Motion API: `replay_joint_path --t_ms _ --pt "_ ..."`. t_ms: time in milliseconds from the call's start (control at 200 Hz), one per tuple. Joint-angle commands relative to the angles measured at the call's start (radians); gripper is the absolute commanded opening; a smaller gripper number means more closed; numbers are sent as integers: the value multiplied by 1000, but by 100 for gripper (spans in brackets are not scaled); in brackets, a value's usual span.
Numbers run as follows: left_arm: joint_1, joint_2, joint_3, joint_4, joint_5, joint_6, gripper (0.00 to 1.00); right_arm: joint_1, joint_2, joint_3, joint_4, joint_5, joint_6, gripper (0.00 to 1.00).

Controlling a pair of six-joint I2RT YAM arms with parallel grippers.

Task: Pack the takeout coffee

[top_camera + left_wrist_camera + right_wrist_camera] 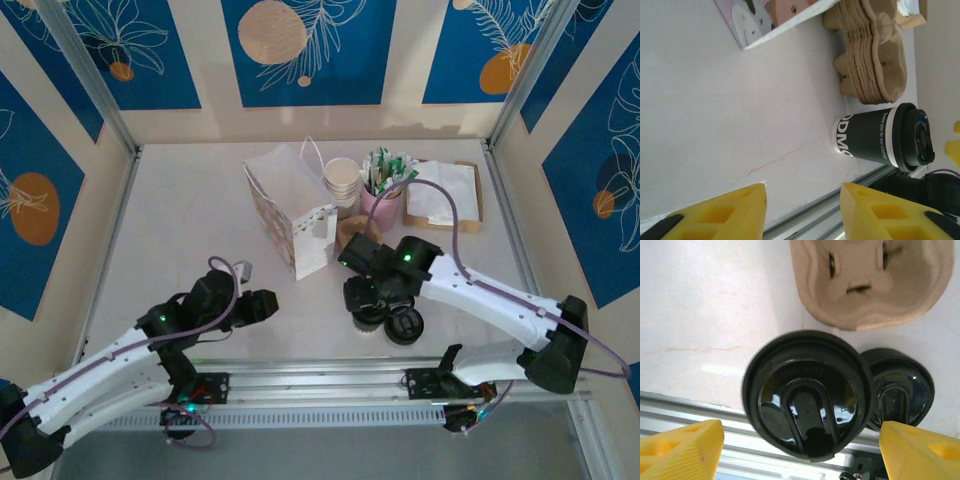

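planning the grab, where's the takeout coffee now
In the right wrist view the takeout coffee stands just below centre by the table's front rail, beside the loose black lid and in front of the pulp cup carrier.

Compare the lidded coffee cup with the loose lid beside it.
The takeout coffee is a black cup with white lettering under its lid; the loose lid has no cup. The takeout coffee stands tall; the loose lid lies flat on the table. Both lids are glossy black.
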Motion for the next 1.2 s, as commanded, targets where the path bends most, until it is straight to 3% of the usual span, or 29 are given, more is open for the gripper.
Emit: replay_joint_path --t_ms 0,115,245,355,405,685,845,1191 --pt "-12 -3 90 -131 -85 76 44 -40 -52 64 -10 67 -58 81" --pt "-12 27 170 -207 -137 122 47 -129 -75 64 81 45 -172 77" --pt "-10 78 270 -277 -185 161 51 -294 -61 40 218 -92 -315 67" --pt "-9 107 330 -310 -212 185 55 -404 -7 31 292 -195 -411 51" --pt "-8 117 345 -314 -215 185 56 -429 30 43 303 -208 -456 49" --pt "0 159 356 -297 -175 151 59 -471 238 68 324 -208 -577 48" --pt "2 152 320 -283 -169 114 59 -485 315 73 347 -215 -595 40" --pt "4 121 292 -293 -191 78 60 -476 403 120 334 -207 -624 43"
